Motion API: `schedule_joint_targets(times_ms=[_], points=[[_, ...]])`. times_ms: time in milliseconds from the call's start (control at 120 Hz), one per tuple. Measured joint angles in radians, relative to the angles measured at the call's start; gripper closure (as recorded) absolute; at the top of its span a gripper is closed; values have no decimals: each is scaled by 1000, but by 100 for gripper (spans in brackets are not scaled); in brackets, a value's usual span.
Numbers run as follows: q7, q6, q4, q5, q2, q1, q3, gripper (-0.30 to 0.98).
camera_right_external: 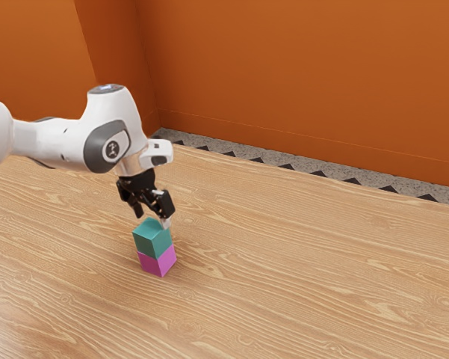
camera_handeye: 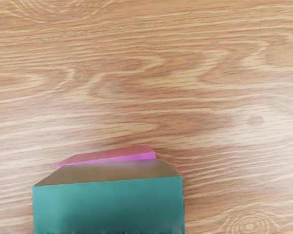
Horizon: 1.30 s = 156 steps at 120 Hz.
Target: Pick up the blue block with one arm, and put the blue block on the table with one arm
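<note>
My black gripper [camera_right_external: 152, 218] points down just over the teal-blue block [camera_right_external: 152, 239] in the exterior view, its fingers spread apart. One pale fingertip [camera_right_external: 166, 223] overlaps the block's top corner there; whether it touches cannot be told. The blue block rests on a magenta block [camera_right_external: 158, 262], and the two form a small upright stack on the wooden table [camera_right_external: 299, 277]. Seen from the wrist, the blue block [camera_handeye: 108, 204] is large and close under my hand, with a strip of the magenta block [camera_handeye: 109, 157] showing beyond it.
Wood-grain tabletop [camera_handeye: 224, 87] surrounds the stack. Behind the table's far edge run a grey patterned strip [camera_right_external: 299, 166] and an orange wall [camera_right_external: 306, 75]. My white arm comes in from the exterior view's left, above the table.
</note>
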Motion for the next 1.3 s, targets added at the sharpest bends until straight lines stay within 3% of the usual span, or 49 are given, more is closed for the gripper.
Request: schedule_joint_targets(times_ms=[400,908,1300], points=[[3,30,-17,-3,31,-2,-1,-2],[5,38,-28,0,76,2,0,3],[-4,54,-18,4,77,0,-3,33]])
